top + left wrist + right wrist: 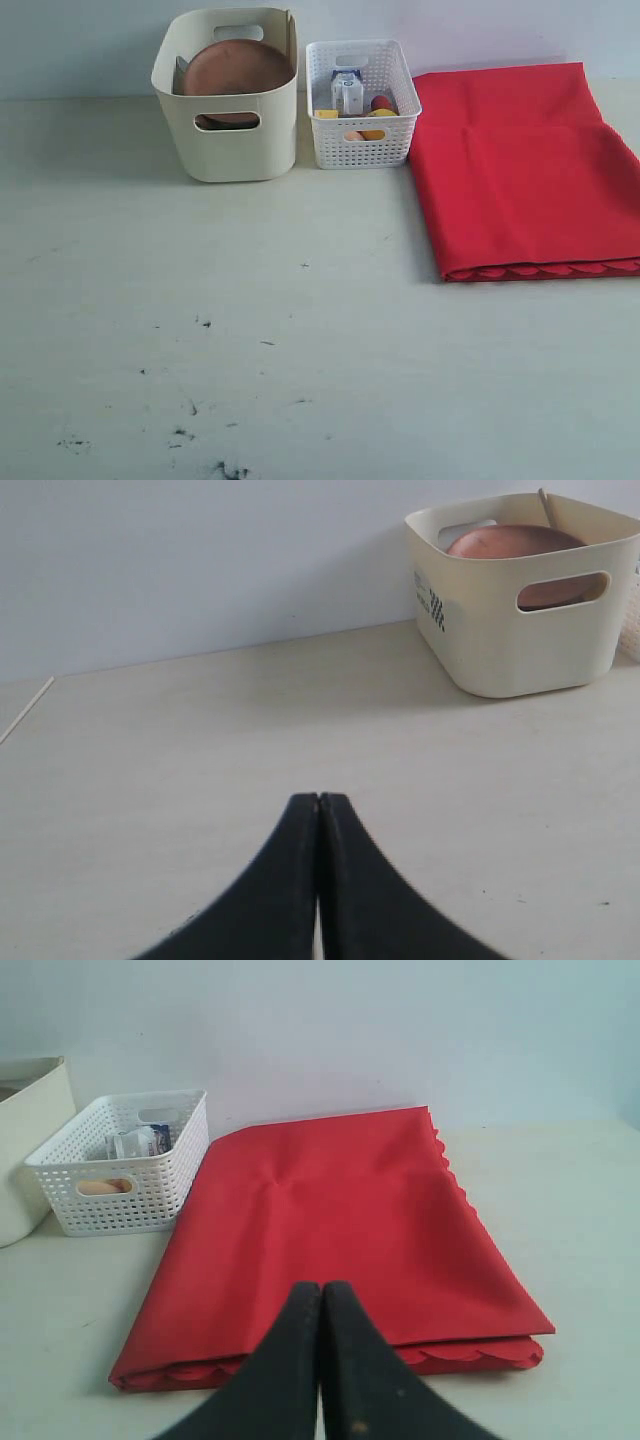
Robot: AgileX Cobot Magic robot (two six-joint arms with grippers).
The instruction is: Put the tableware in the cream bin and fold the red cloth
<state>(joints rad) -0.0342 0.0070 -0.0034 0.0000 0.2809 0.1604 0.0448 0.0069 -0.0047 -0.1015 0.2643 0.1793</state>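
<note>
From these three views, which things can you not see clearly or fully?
Exterior view: the round brown plate and the cream bin wall hide whatever lies under the plate.
Exterior view: the food in the white lattice basket is too small to identify and half hidden behind its wall.
Exterior view: the frame edge cuts off the red cloth at its near right corner.

Both matte black, smooth: left gripper (318,798) & right gripper (321,1285) w/ curved fingers (275,890), wide at base, tapering to thin tips.
</note>
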